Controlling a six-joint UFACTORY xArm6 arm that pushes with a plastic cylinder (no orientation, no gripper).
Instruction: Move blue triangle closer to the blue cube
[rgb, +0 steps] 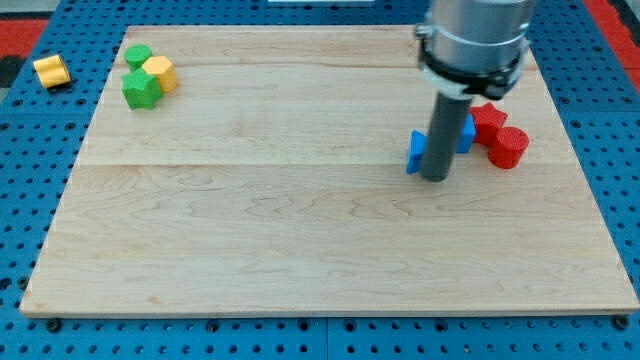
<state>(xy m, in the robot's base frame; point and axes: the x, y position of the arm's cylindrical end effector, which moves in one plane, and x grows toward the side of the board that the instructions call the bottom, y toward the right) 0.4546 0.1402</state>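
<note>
The blue triangle (416, 151) lies on the wooden board right of centre, partly hidden behind my rod. The blue cube (465, 134) sits just to its right, partly hidden by the rod. My tip (435, 178) rests on the board directly in front of the two blue blocks, touching or nearly touching the triangle's right side. The rod stands between the triangle and the cube in this view.
Two red blocks (489, 121) (508, 147) sit right of the blue cube. Two green blocks (138, 56) (141, 89) and a yellow block (160, 72) cluster at the top left. Another yellow block (51, 71) lies off the board (300, 250) at the far left.
</note>
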